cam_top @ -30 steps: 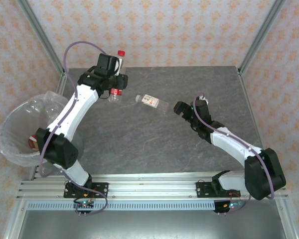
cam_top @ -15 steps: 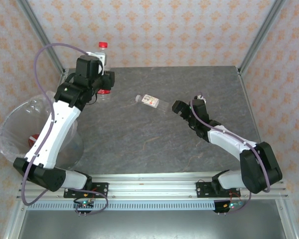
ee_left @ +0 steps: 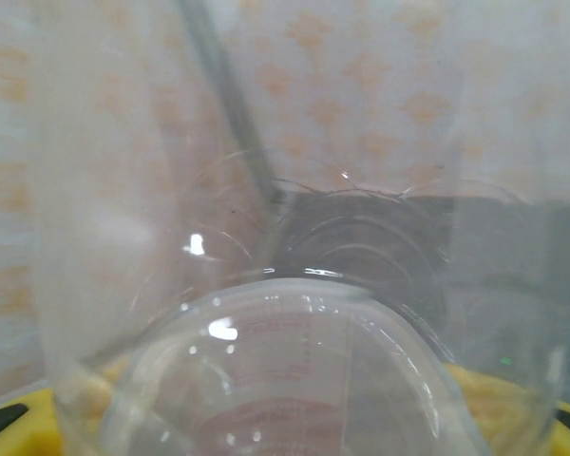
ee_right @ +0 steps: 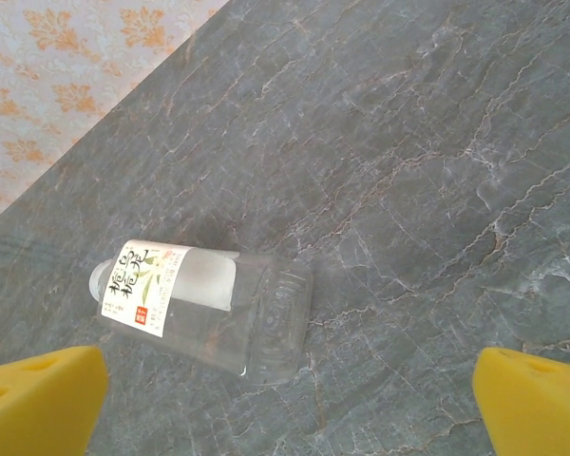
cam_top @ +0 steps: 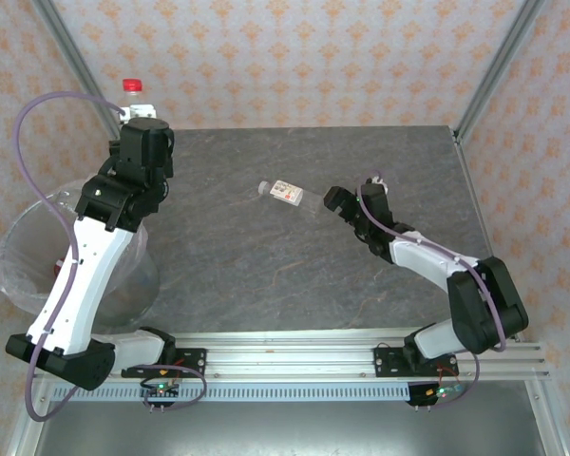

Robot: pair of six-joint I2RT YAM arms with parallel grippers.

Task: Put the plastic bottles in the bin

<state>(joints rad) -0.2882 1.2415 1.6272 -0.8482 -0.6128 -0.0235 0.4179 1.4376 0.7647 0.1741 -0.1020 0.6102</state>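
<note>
Grey stone tabletop: white-labelled bottle lies flat just left of the right gripper (jaws wide open), cap pointing left; left gripper clamps a red-capped bottle.

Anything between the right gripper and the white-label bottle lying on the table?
Nothing visible. The right gripper is open, its yellow fingers spread to either side, and the white-label bottle lies on its side just ahead of them on the grey table.

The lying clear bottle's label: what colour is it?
White label with dark characters; best in right wrist view.
</note>
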